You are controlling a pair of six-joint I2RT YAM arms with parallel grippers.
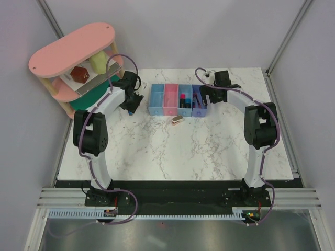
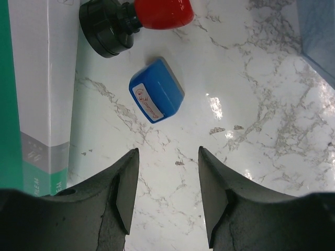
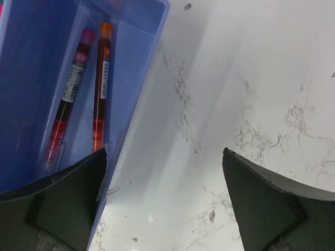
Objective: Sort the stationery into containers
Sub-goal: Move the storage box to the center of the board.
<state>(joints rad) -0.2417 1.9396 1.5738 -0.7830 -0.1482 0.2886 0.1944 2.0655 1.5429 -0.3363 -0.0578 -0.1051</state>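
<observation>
Four small bins stand in a row: light blue [image 1: 156, 99], pink [image 1: 170, 98], light blue [image 1: 185, 99] and violet-blue [image 1: 198, 101]. A beige-grey stapler-like block [image 1: 177, 120] lies in front of them. My left gripper [image 2: 168, 157] is open and empty above the marble, short of a small blue piece [image 2: 156, 90] and a black stamp with a red cap [image 2: 133, 20]. My right gripper [image 3: 163, 157] is open and empty astride the right wall of the violet-blue bin [image 3: 63, 78], which holds two thin red pens [image 3: 99, 89].
A pink oval tiered shelf [image 1: 73, 55] stands at the back left with a flat green board [image 1: 97, 93] under it. A white box [image 2: 42, 78] on the green board lies left of the blue piece. The third bin holds dark and red items.
</observation>
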